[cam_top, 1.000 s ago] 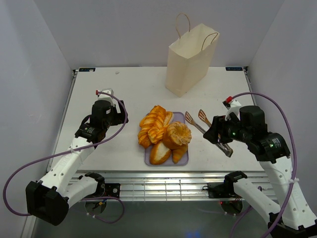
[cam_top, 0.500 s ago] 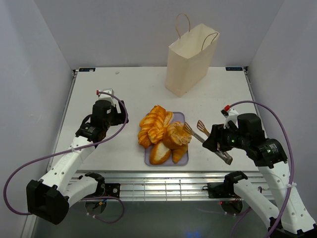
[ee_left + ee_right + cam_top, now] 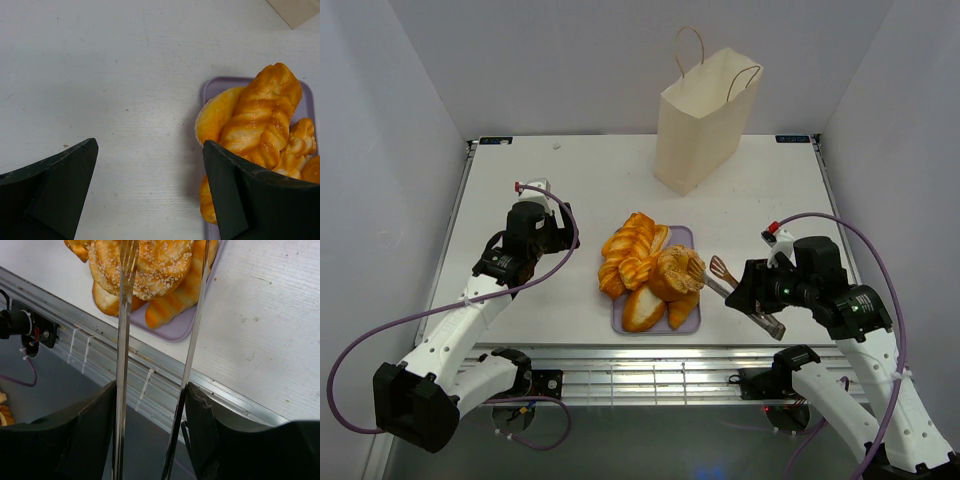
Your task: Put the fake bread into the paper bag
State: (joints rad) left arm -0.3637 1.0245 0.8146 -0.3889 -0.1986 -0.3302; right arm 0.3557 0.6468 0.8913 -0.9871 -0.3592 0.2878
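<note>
Right gripper (image 3: 754,288): it is squeezing a pair of metal tongs (image 3: 728,288) by the handle end. It is not letting go.
Tongs: the two arms are apart. One arm lies across the round seedy bun (image 3: 678,272). The other runs down the bun's side, over a stripy roll (image 3: 172,307).
What changed: a second ago the tongs were just to the right of the bread. Now the right arm has lowered them toward the bun.
What it means: I think the bun is the piece it wants first. Nothing is picked up yet, so the job has hardly begun.
Left gripper (image 3: 150,192): it is wide open and holds nothing. It hangs over the table to the left of the tray and has not moved.
Fake bread (image 3: 642,268): most of it sits in a heap on the lilac tray (image 3: 617,320), near the front edge.
Paper bag (image 3: 705,125): it stands at the back of the table, far from the bread.
Hard to see: the tong tips are cut off in the right wrist view. I can't tell if they press on the bun. From above I can't see inside the bag.
</note>
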